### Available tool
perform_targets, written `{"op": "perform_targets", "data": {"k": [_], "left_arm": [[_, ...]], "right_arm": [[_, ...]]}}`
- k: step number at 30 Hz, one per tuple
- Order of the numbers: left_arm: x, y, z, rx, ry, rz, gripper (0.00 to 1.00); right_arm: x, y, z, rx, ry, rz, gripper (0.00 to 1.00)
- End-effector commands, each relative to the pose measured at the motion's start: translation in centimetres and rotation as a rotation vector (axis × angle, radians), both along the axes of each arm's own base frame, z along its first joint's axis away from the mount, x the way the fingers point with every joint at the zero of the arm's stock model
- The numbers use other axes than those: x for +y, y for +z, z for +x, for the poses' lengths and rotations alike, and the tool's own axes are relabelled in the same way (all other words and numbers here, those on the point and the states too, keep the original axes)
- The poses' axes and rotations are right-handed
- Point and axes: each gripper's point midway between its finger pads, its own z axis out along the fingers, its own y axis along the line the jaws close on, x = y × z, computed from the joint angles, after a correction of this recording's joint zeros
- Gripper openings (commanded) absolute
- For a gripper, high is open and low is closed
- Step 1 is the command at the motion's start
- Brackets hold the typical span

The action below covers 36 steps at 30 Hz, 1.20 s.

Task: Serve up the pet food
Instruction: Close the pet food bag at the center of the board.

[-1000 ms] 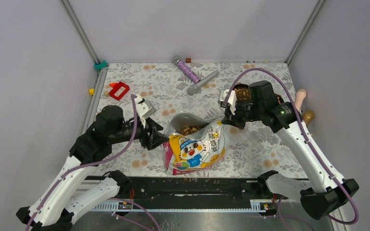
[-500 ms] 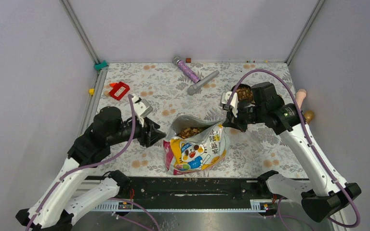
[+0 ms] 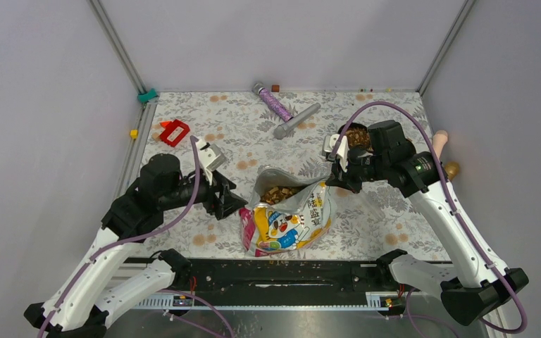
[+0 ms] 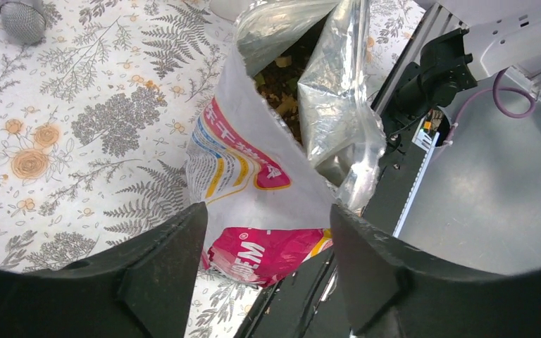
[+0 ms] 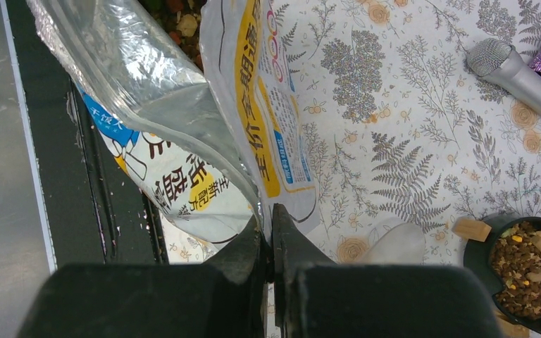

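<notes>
The pet food bag (image 3: 289, 222) lies on the floral tablecloth (image 3: 218, 120) between the arms, mouth open to the far side, with kibble (image 3: 280, 193) showing inside its silver lining. The right gripper (image 5: 268, 211) is pinched together on the bag's right edge. The left gripper (image 4: 268, 211) stands apart, its fingers open just left of the bag without clamping it. A black bowl (image 5: 473, 259) just beyond the right gripper already holds kibble. The step looks like securing the bag for pouring. Next, the left fingers need to close on the bag wall so that both arms can lift and tip the mouth toward the bowl.
</notes>
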Motion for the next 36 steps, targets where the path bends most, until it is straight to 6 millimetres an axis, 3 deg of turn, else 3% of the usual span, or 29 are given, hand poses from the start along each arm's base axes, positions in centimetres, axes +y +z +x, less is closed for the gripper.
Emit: {"op": "perform_targets", "data": {"k": [1, 4, 7, 15, 22, 25, 29, 33, 36], "left_arm": [[-0.9, 4.0, -0.1, -0.004, 0.005, -0.117, 0.73], [-1.7, 5.9, -0.6, 0.017, -0.035, -0.155, 0.9], [-2.5, 6.0, 0.4, 0.035, -0.009, -0.134, 0.97], [-4.8, 3.8, 3.5, 0.036, 0.124, 0.059, 0.95], [-4.6, 2.2, 5.7, -0.033, 0.237, 0.236, 0.77], [-4.5, 2.0, 5.8, -0.042, 0.239, 0.249, 0.51], [-4.6, 1.1, 5.1, -0.021, 0.226, 0.316, 0.03], [-4.8, 1.7, 3.1, -0.05, 0.171, 0.349, 0.0], [-5.7, 3.9, 0.5, -0.075, 0.081, 0.274, 0.0]], "right_arm": [[1.8, 8.3, 1.6, -0.289, 0.049, 0.191, 0.0], [2.0, 8.7, 1.1, -0.28, 0.059, 0.214, 0.0], [2.1, 9.1, 0.6, -0.279, 0.069, 0.237, 0.0], [2.3, 9.6, 0.1, -0.28, 0.077, 0.274, 0.0], [1.7, 9.3, 1.3, -0.31, 0.006, 0.246, 0.0], [1.6, 9.5, 1.4, -0.312, -0.001, 0.247, 0.0], [1.2, 9.9, 2.2, -0.32, -0.064, 0.247, 0.0], [0.1, 12.8, 5.4, -0.323, -0.316, 0.336, 0.0], [-2.2, 15.3, 9.0, -0.3, -0.625, 0.413, 0.0]]}}
